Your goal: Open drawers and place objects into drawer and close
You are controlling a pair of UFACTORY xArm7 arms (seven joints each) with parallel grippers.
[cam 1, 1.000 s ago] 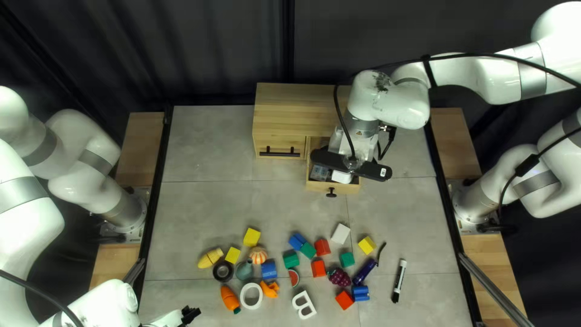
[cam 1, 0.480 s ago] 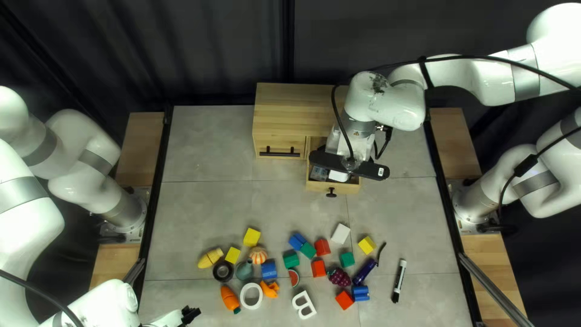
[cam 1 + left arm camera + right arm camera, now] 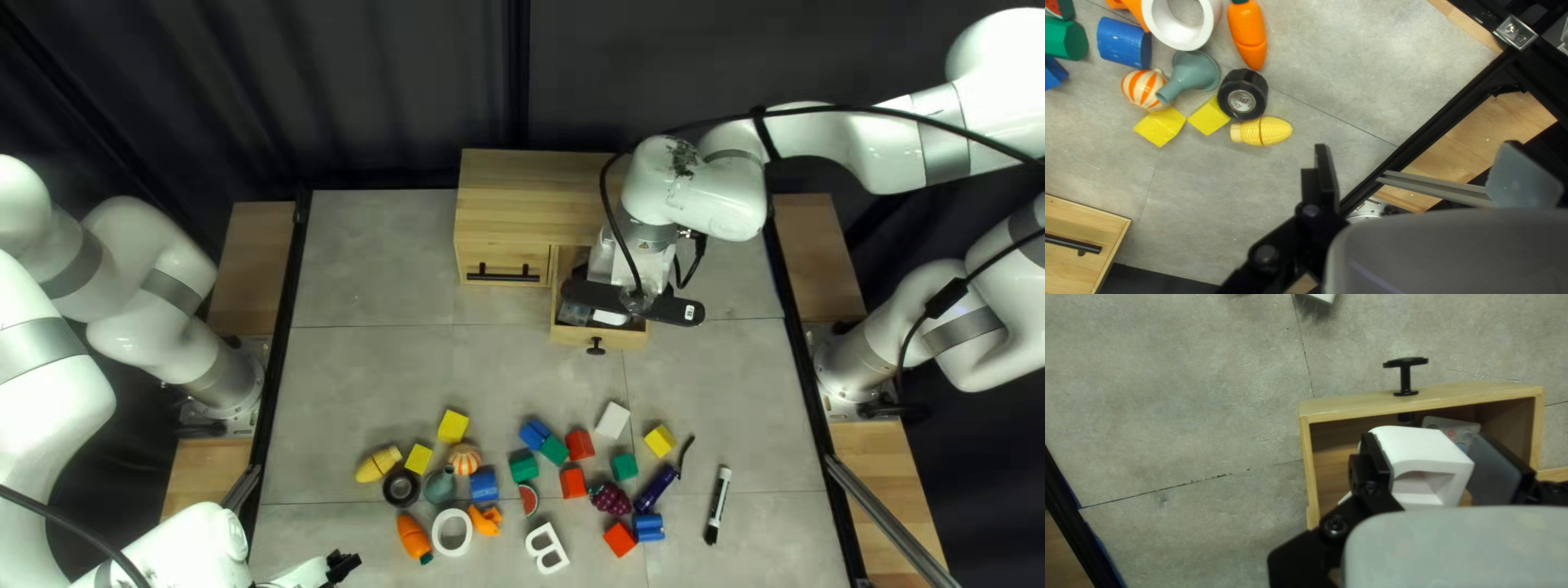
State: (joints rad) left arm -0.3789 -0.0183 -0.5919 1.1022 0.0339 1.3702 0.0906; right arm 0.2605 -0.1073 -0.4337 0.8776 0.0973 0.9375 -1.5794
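Cabinet [image 3: 523,207] stands near the far edge of the tabletop [image 3: 381,261], its right-hand drawer [image 3: 572,338] pulled open, its knob [image 3: 1405,362] facing the near edge. The left-hand front, with a bar handle [image 3: 503,277], is closed. The right gripper [image 3: 664,306] is at the open drawer, its jaws open around a hollow white object [image 3: 1426,452]; whether this is above the drawer floor or resting on it, I cannot tell. A pale remote [image 3: 1437,423] with a red button lies inside, by the drawer's front wall.

The left gripper [image 3: 344,565] is near the near edge, jaws released and wide apart, nothing between them. Ahead of it in its wrist view lie a toy corn cob [image 3: 1263,131], touching a black roll [image 3: 1242,95], and a toy carrot [image 3: 1247,34]. A marker [image 3: 718,504] lies to the right of the toy eggplant [image 3: 653,490] in the top left view.
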